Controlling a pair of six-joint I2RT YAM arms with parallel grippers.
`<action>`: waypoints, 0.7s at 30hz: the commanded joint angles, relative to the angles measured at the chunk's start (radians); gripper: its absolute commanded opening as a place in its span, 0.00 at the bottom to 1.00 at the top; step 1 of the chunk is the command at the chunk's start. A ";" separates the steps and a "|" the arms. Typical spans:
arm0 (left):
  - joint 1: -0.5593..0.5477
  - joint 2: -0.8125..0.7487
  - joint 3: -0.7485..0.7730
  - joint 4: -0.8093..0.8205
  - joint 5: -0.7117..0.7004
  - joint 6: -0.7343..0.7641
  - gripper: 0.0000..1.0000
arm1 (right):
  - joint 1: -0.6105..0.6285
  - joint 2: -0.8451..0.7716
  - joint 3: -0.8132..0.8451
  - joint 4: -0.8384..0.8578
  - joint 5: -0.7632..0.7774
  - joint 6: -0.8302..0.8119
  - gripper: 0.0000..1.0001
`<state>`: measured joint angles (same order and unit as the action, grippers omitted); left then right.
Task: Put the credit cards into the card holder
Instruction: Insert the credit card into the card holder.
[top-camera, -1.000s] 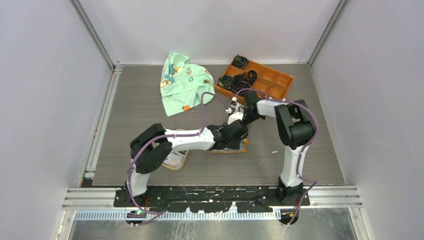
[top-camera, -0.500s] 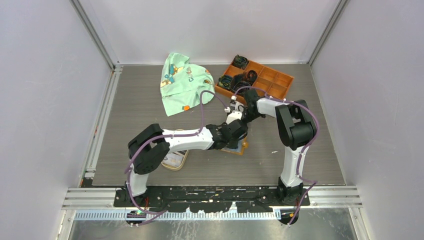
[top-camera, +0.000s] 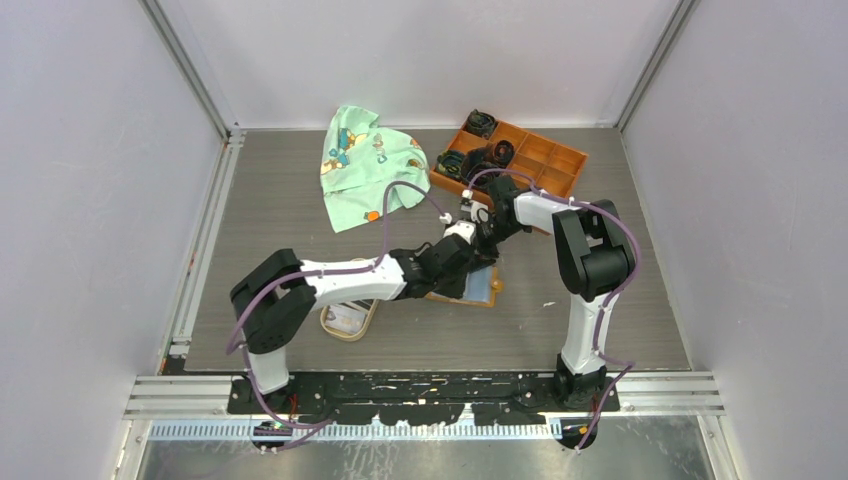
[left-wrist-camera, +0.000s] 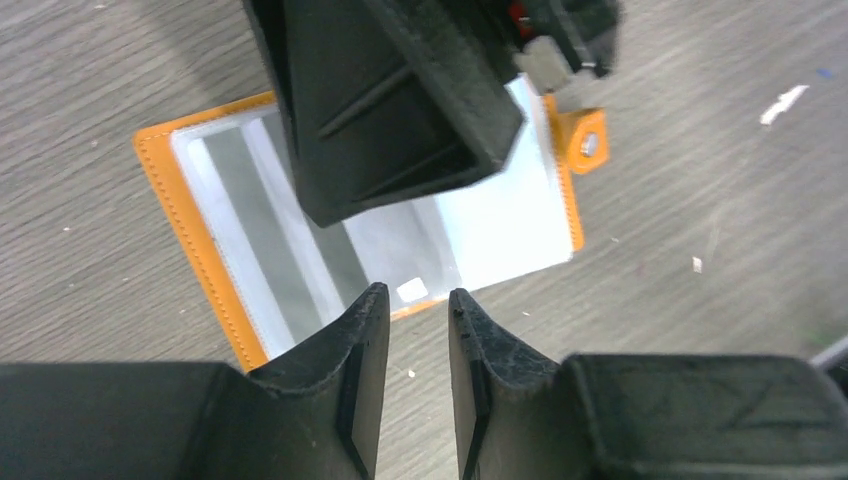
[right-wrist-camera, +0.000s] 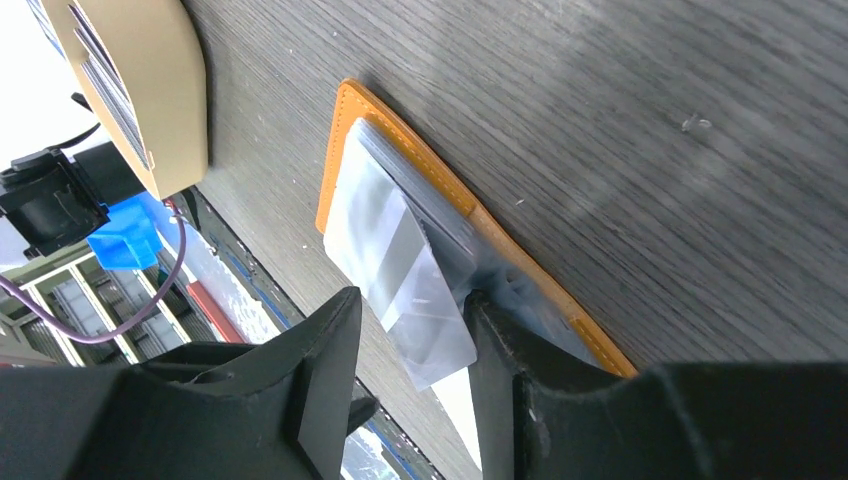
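The card holder (top-camera: 482, 285) lies open on the table, orange-edged with pale slots (left-wrist-camera: 500, 215). The holder's clear, grey-striped sleeve page is lifted, its free end sticking out between my right gripper's (right-wrist-camera: 412, 320) fingers. Those fingers stand apart; one rests on the holder's inner sleeve, the other is clear of the lifted page. My left gripper (left-wrist-camera: 417, 305) hovers at the holder's near edge, its narrow gap empty. The right gripper's black finger (left-wrist-camera: 400, 100) covers the holder's middle in the left wrist view. Credit cards (top-camera: 345, 318) lie in the tan dish (top-camera: 371, 318).
An orange compartmented tray (top-camera: 545, 165) with dark coiled items stands at the back right. A green printed cloth (top-camera: 365, 165) lies at the back centre. The tan dish (right-wrist-camera: 150, 90) shows at the right wrist view's upper left. Both arms crowd together over the holder.
My left arm has drawn back toward the left. The card holder is in about the same spot and now shows beyond the left wrist. The right gripper has drawn back a little.
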<state>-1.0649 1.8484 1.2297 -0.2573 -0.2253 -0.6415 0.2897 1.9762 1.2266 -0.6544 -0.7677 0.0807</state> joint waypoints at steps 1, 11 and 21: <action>0.004 -0.093 -0.029 0.228 0.136 0.030 0.28 | -0.002 -0.016 0.025 -0.009 0.020 -0.011 0.48; 0.003 0.068 0.109 0.150 0.131 -0.036 0.18 | -0.001 -0.014 0.023 -0.004 0.033 -0.010 0.47; -0.001 0.129 0.122 0.071 0.015 -0.046 0.18 | -0.001 -0.020 0.031 -0.016 0.041 -0.018 0.48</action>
<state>-1.0611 1.9713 1.3106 -0.1520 -0.1299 -0.6750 0.2897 1.9762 1.2270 -0.6556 -0.7647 0.0818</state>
